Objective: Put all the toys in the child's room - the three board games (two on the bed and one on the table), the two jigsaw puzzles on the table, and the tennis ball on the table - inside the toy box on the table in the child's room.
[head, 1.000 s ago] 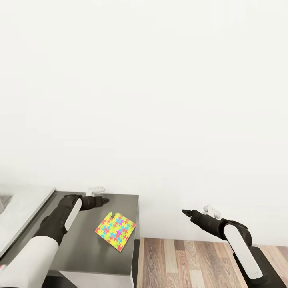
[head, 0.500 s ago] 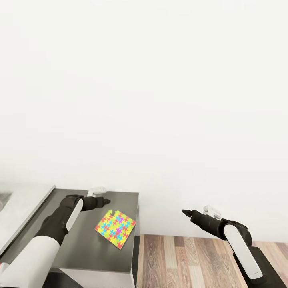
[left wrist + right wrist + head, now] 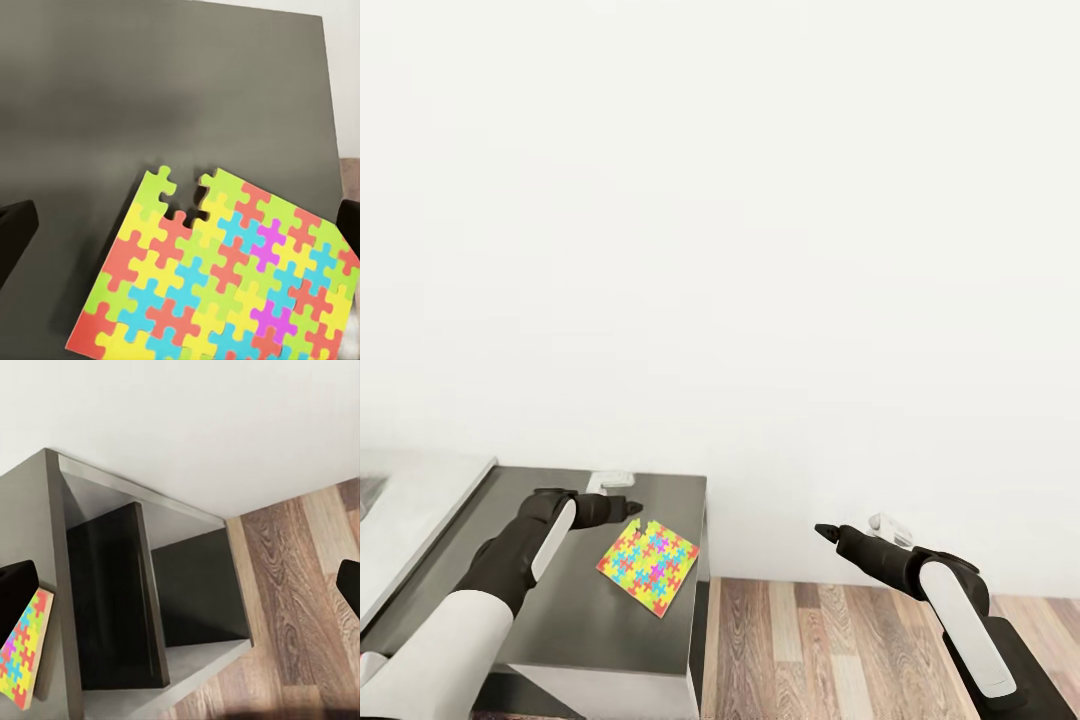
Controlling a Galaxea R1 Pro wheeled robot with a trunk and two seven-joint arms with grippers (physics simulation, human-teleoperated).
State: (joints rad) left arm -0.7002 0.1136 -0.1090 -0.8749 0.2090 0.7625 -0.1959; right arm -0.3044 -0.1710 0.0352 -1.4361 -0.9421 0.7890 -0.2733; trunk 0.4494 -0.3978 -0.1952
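Left tool (image 3: 632,510) open above jigsaw puzzle (image 3: 649,569), lower-left; thin piece near table (image 3: 560,620) edge may slide off. Right tool (image 3: 822,531) open, empty.

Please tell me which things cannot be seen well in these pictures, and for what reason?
- Jigsaw puzzle: left wrist view's edge cuts off its lower part.
- Left gripper: in the head view too small to tell whether its tip touches the puzzle.
- Dark grey unit: right wrist view, the shelf insides are in shadow.
- White desk: cut off at the head view's left edge.

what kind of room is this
Probably a child's room or playroom: a colourful jigsaw puzzle lies on a low dark grey unit against a plain white wall, with wood-plank floor beside it.
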